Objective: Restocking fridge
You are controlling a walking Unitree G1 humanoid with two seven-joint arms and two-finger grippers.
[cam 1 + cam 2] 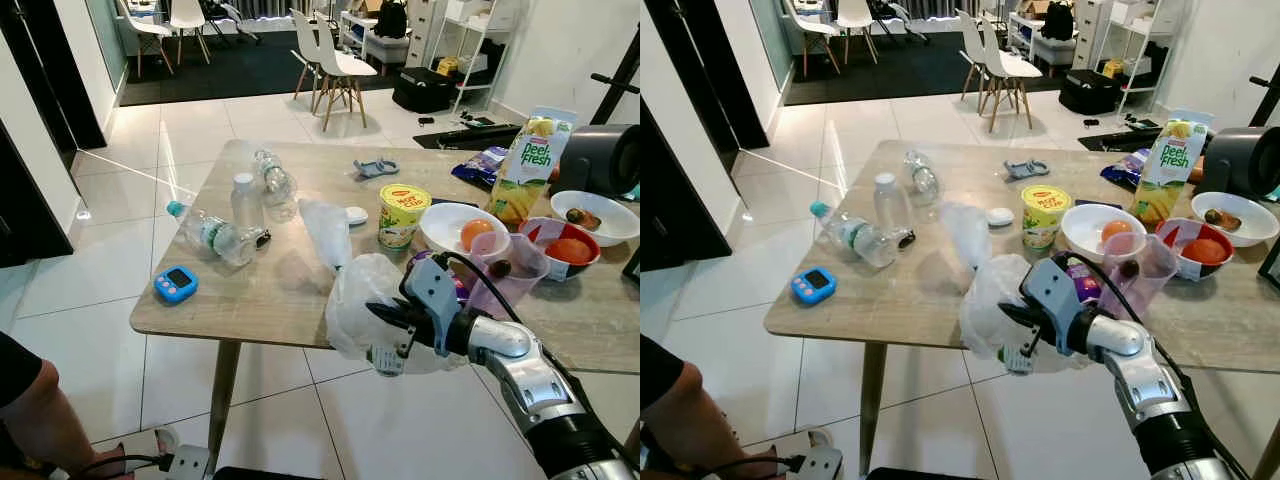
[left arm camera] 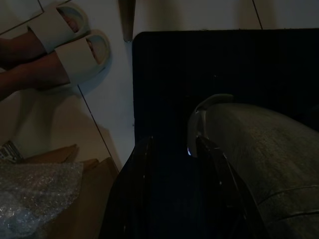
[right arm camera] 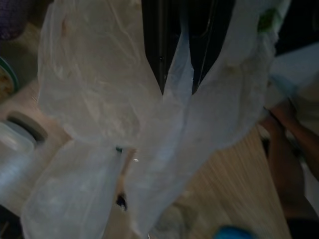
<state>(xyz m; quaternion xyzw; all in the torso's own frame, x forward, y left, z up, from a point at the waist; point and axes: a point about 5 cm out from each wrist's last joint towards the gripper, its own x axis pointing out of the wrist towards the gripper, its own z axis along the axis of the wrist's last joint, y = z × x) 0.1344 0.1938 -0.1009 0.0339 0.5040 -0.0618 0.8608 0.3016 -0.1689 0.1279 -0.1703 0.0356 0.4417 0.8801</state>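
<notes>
1. The right gripper (image 1: 385,335) is reaching over the near edge of the wooden surface (image 1: 260,290), its jaws pinching a fold of a thin plastic bag (image 1: 355,305).
2. In the right wrist view the two black fingers (image 3: 155,45) are sitting nearly together with a strip of the film caught between them.
3. The plastic bag is looking translucent white, crumpled and limp, bulging near the gripper and trailing a twisted tail toward 12 o'clock across the surface; something small and dark is possibly showing through the film, though the blur is making this unclear.
4. From the bag, a yellow noodle cup (image 1: 403,215) is standing at about 1 o'clock, with a white bowl (image 1: 452,222) holding an orange fruit (image 1: 476,233) just beside it.
5. A clear measuring jug (image 1: 510,272) is standing at 3 o'clock from the bag, near the gripper's wrist.
6. A juice carton (image 1: 528,165) is standing upright at the far right, beside a red bowl (image 1: 562,250) and another white bowl (image 1: 596,215).
7. Several clear water bottles (image 1: 222,238) are lying and standing at 10 o'clock, and a blue timer (image 1: 176,284) is lying at 9 o'clock near the edge.
8. The left gripper (image 2: 174,189) is hanging idle in shade above the floor, its fingers apart, with a person's sandalled feet (image 2: 70,42) nearby.
</notes>
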